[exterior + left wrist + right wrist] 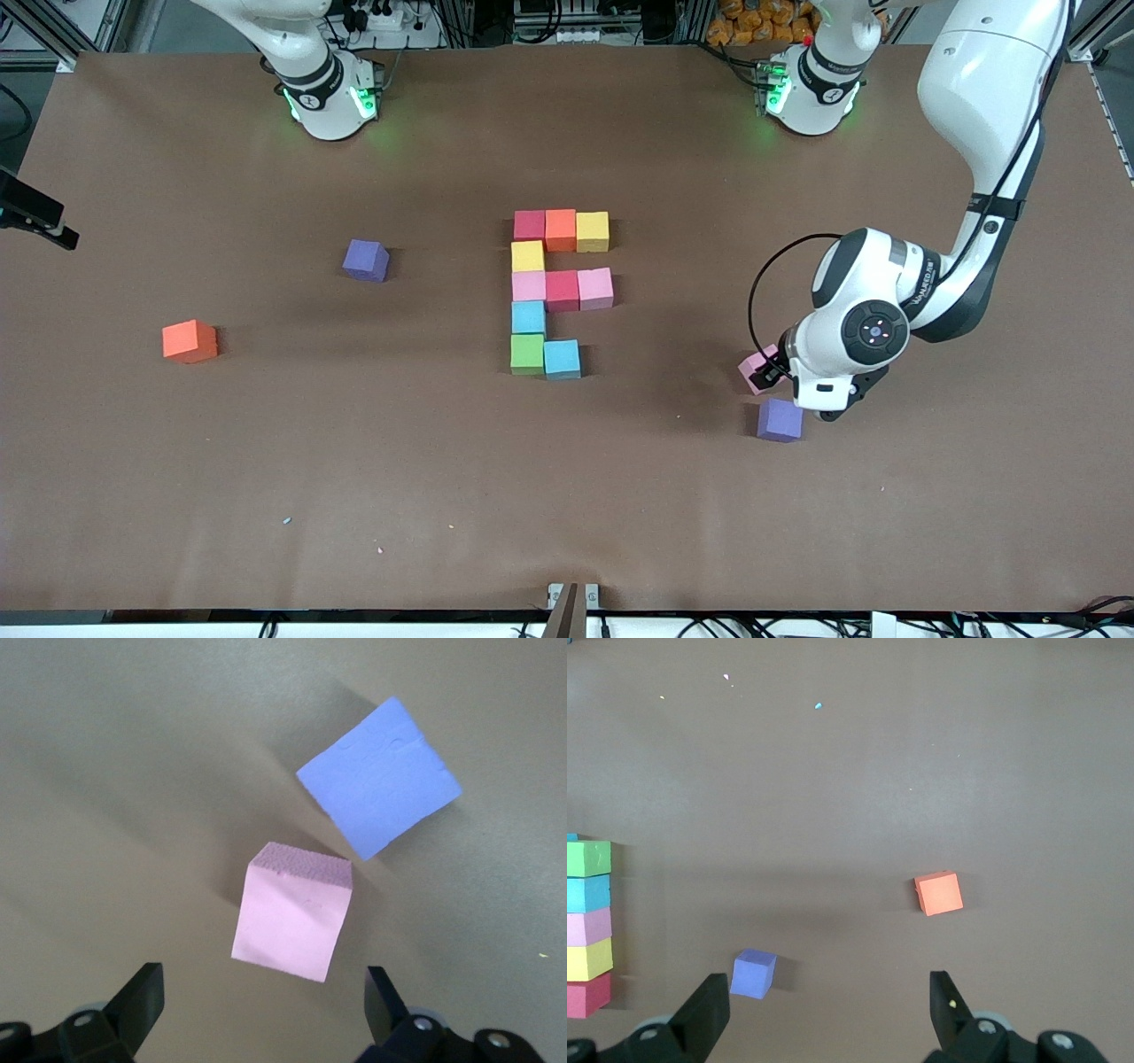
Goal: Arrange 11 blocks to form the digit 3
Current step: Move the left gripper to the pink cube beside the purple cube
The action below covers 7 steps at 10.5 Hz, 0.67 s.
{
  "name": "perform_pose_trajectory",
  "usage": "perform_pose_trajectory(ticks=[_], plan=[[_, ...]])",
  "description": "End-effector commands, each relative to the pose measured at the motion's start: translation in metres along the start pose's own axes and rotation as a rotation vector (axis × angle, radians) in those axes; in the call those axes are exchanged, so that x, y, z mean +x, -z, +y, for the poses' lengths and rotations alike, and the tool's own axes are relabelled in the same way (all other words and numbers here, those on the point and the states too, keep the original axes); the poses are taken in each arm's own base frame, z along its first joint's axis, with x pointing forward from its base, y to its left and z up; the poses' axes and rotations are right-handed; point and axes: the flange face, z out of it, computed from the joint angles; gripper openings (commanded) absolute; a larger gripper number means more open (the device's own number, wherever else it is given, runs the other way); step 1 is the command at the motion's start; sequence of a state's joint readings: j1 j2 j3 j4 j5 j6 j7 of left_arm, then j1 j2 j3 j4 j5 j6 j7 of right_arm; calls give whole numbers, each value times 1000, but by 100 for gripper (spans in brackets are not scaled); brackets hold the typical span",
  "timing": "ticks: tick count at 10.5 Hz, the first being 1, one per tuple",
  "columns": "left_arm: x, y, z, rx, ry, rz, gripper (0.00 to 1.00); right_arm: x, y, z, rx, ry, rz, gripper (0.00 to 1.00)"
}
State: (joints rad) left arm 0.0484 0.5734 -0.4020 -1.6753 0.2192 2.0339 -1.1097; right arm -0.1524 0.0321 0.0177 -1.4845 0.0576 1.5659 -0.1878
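The left gripper [261, 1010] is held apart over the loose pink block [292, 912], near the left arm's end; the purple cube [379, 778] just beside could be knocked; the right gripper [828, 1014], also apart, moves slowly.

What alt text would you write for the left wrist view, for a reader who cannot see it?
The open left gripper hangs over a small matte pink foam cube on the brown table, its two dark fingers apart and clear of the cube. A purple foam cube of the same size lies close beside the pink one without touching it.
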Motion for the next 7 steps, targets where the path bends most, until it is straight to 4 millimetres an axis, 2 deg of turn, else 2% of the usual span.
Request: perform_pose_trajectory(ticks=[1, 2, 5, 7], plan=[[2, 1, -5, -44, -32, 44, 100, 8, -12, -23, -37, 57, -31, 100], [5, -5, -3, -61, -29, 45, 100, 8, -15, -36, -75, 79, -47, 100], [9, -36, -10, -61, -64, 86, 100, 6, -15, -35, -70, 54, -58, 100], [11, -48, -9, -71, -66, 81, 100, 6, -17, -36, -62, 46, -63, 100]])
